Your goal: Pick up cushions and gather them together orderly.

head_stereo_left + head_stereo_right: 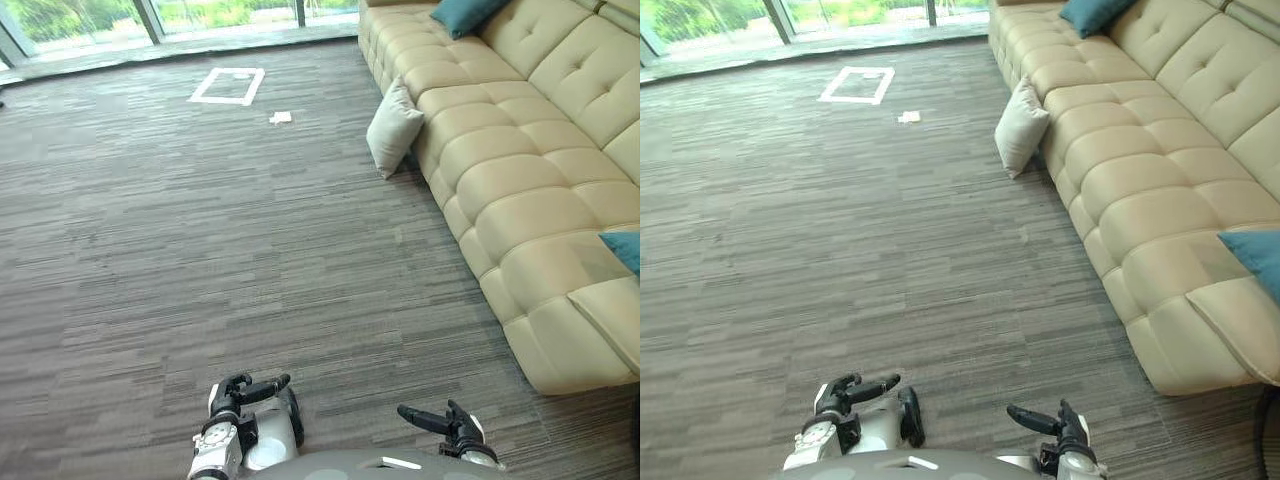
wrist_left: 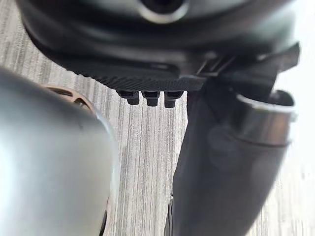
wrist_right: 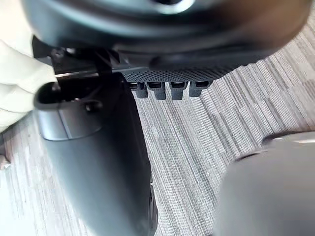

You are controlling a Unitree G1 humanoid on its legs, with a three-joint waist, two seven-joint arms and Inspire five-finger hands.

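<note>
Left eye view: a cream cushion (image 1: 393,127) stands on the carpet (image 1: 200,250), leaning against the sofa (image 1: 520,150). A far teal cushion (image 1: 465,14) and a near teal cushion (image 1: 625,250) lie well apart on its seats.

Right eye view: left hand (image 1: 840,395) and right hand (image 1: 1065,432) hang low, fingers loose, empty.

Wrist views: carpet lies beyond both hands.

Gathering looks unstarted.

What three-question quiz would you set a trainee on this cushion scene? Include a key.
1. True or false: the cream cushion lies on the sofa seat.
2. How many teal cushions show on the sofa? A one, B two, C three.
3. What do the left robot hand and right robot hand hold?
Key: 1 false, it stands on the carpet, leaning against the sofa front. 2 B: far teal cushion, near teal cushion. 3 nothing; both are open.
</note>
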